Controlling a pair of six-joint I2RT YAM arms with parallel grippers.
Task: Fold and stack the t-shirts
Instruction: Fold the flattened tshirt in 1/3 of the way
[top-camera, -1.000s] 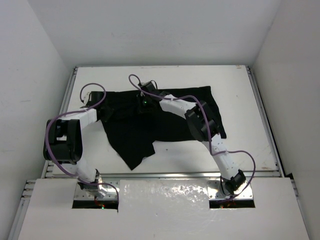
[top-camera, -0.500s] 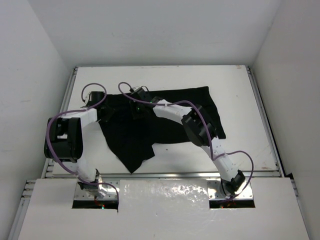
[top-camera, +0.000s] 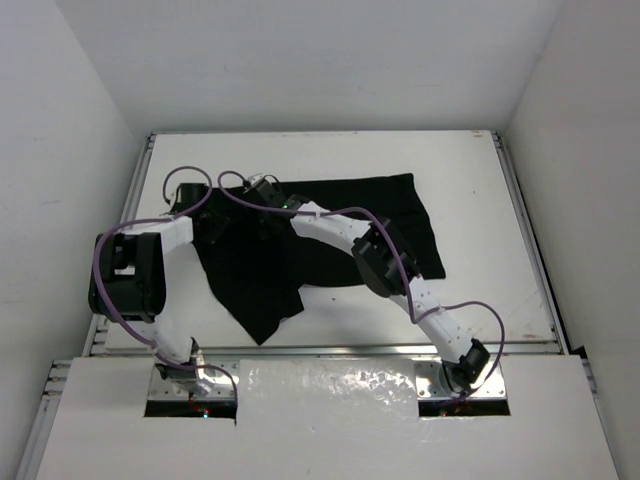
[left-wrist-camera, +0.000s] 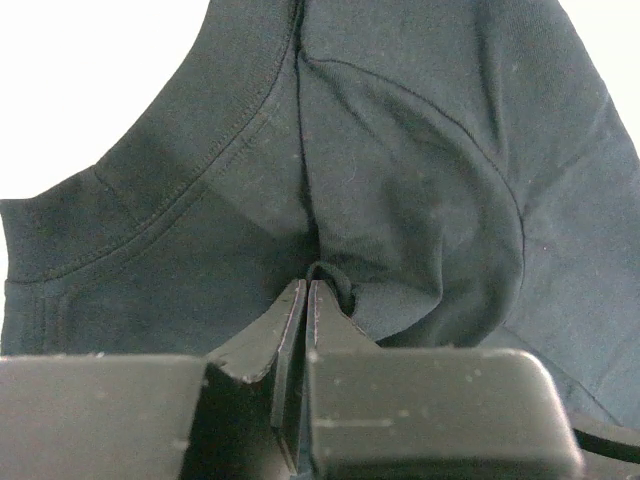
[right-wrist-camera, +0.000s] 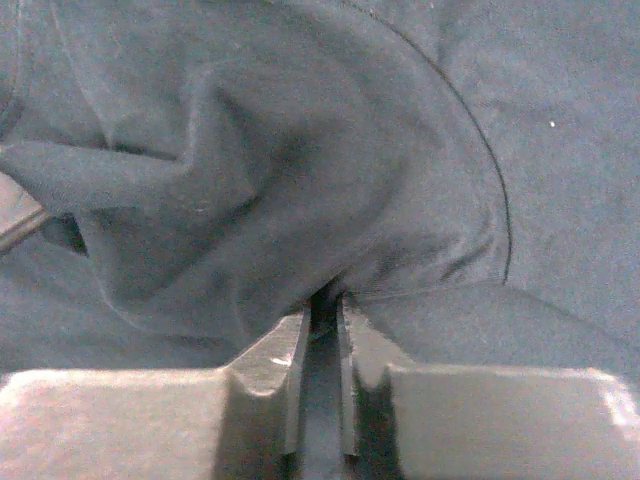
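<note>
Well, over the last second my right arm (top-camera: 340, 228) has swung to the left across the t-shirt (top-camera: 400, 210), taking a pinch of cloth with it. From overhead its wrist now sits near the garment's far-left corner, close beside the left arm's wrist, where a moment ago it was nearer the middle of the far edge. The left arm has hardly moved.

The right fingers (right-wrist-camera: 300, 330) are closed down to a narrow slit with a bunched ridge of black fabric clamped in it, the cloth heaped up in folds ahead of them. The left fingers (left-wrist-camera: 297, 300) are pressed almost flat together on a small tuck of the same shirt, just below the stitched collar band that curves off to the left in that view.

The shirt lies spread on the worktop (top-camera: 480, 200), its right half fairly flat. Its left half is drawn up toward the two grips, and one flap trails toward the near edge.

I read this as a fold carried partway: the cloth in the right fingers is being brought over toward the left grip. Black fingers on black cloth are hard to pick out from above, so I can't say whether the two grips are touching. The fold isn't laid down, and nothing is stacked yet.
</note>
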